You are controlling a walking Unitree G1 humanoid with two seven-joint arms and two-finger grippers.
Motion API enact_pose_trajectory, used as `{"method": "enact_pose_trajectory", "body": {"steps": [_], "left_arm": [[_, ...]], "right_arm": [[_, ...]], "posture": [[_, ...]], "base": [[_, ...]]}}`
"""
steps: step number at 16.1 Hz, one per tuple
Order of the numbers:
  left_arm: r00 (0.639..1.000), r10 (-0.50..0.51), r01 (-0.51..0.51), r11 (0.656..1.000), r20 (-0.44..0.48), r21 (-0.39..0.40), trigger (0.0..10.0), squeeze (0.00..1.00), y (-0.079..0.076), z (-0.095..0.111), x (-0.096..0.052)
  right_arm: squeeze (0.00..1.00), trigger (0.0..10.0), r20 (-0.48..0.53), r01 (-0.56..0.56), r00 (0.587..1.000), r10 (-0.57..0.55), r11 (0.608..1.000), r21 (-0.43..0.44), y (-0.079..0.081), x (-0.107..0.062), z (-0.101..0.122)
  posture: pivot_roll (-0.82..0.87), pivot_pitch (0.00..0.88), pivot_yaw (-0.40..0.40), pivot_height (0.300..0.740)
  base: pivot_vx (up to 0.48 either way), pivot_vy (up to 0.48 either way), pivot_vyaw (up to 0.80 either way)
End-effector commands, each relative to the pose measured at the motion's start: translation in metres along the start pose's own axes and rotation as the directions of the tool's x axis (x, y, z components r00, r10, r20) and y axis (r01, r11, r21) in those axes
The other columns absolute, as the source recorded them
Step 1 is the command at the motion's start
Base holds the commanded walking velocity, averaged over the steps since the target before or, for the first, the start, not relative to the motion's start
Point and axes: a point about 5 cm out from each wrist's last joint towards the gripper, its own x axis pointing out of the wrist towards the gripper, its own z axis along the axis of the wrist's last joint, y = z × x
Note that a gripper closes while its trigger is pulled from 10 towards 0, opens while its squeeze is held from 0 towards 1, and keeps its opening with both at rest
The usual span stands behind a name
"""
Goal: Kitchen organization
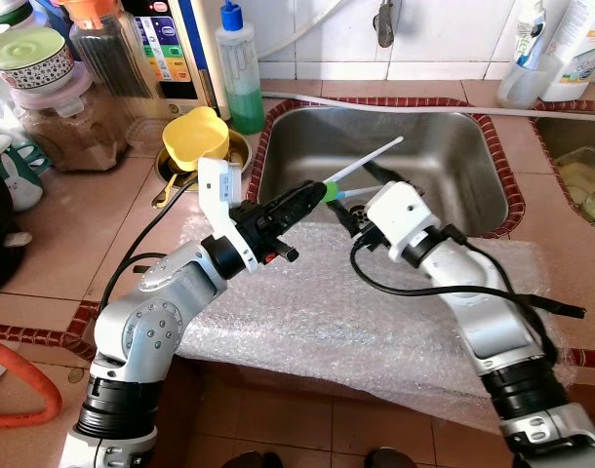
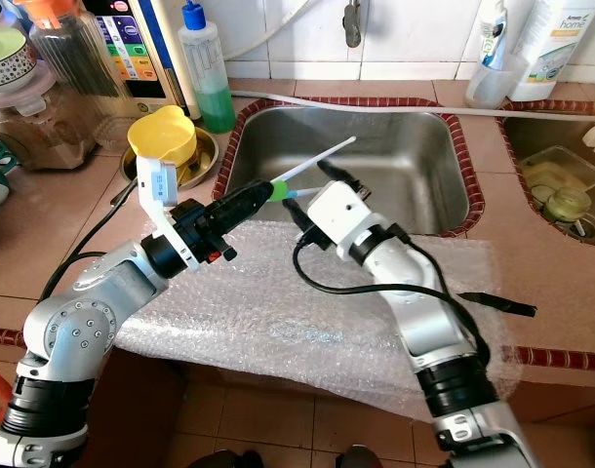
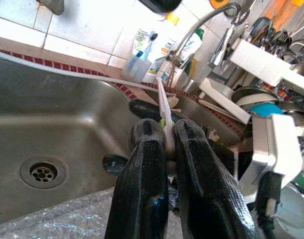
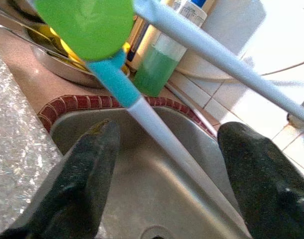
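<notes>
My left gripper (image 1: 312,192) is shut on a thin white stick with a green collar (image 1: 366,161), which slants up over the steel sink (image 1: 444,146). In the left wrist view the two black fingers (image 3: 142,164) pinch the stick (image 3: 164,107). A second utensil with a teal neck (image 1: 348,194) lies just under it; what holds it is hidden. My right gripper (image 1: 362,195) faces the left one at the sink's front edge, open. In the right wrist view its fingers (image 4: 92,164) stand wide apart on either side of the teal-and-white stick (image 4: 142,112), not touching it.
Bubble wrap (image 1: 327,312) covers the counter under both arms. A yellow cup (image 1: 195,136) sits in a metal bowl left of the sink, beside a green soap bottle (image 1: 241,88) and jars (image 1: 63,117). A second basin (image 1: 585,180) lies right.
</notes>
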Motion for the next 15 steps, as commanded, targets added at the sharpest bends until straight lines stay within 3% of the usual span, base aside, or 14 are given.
{"method": "enact_pose_trajectory", "body": {"steps": [1,2,3,4,9,10,11,15], "left_arm": [[1.000,0.004,-0.004,1.000,-0.013,0.024,0.0,0.00,-0.002,-0.001,0.000],[1.000,0.023,-0.023,0.999,-0.008,0.035,0.0,0.00,0.000,0.000,0.000],[0.998,0.061,-0.061,0.997,-0.001,0.050,0.8,0.00,0.004,0.001,0.000],[0.997,0.075,-0.074,0.996,-0.011,0.057,2.7,0.00,0.006,-0.001,0.000],[0.998,0.062,-0.061,0.996,-0.019,0.065,4.3,0.00,0.004,-0.003,0.002],[0.998,0.057,-0.055,0.996,-0.027,0.076,6.0,0.00,0.003,-0.003,0.003],[0.998,0.043,-0.040,0.996,-0.036,0.084,10.0,0.00,0.002,-0.004,0.003],[0.998,0.042,-0.037,0.994,-0.045,0.099,10.0,0.00,0.001,-0.004,0.002]], "right_arm": [[0.00,0.0,0.020,-0.026,0.999,0.027,0.999,-0.020,0.005,0.006,0.004],[0.00,0.0,0.019,-0.029,0.999,0.030,0.999,-0.021,0.006,0.006,0.004],[0.00,0.0,0.017,-0.032,0.999,0.033,0.999,-0.023,0.007,0.006,0.004],[0.00,0.0,0.016,-0.033,0.999,0.034,0.999,-0.024,0.008,0.006,0.004],[0.00,0.0,0.006,-0.033,0.999,0.034,0.999,-0.033,0.010,0.005,0.001],[0.00,0.0,-0.001,-0.023,1.000,0.023,0.999,-0.038,0.008,0.004,0.000],[0.00,0.0,-0.008,-0.016,1.000,0.015,0.999,-0.042,0.007,0.004,-0.002],[0.00,0.0,-0.037,-0.002,0.999,-0.001,0.998,-0.065,0.003,0.003,-0.007]], "posture": [[-0.23,0.177,0.115,0.740],[-0.23,0.176,0.115,0.740],[-0.23,0.176,0.115,0.740],[-0.23,0.176,0.115,0.740],[-0.24,0.171,0.119,0.740],[-0.24,0.170,0.120,0.740],[-0.23,0.171,0.119,0.740],[-0.23,0.174,0.123,0.740]], "base": [[0.000,0.000,0.00],[0.000,0.000,0.00],[0.000,0.000,0.00],[0.000,0.000,0.00],[0.000,0.000,0.00],[0.000,0.000,0.00],[0.000,0.000,0.00],[0.000,0.000,0.00]]}}
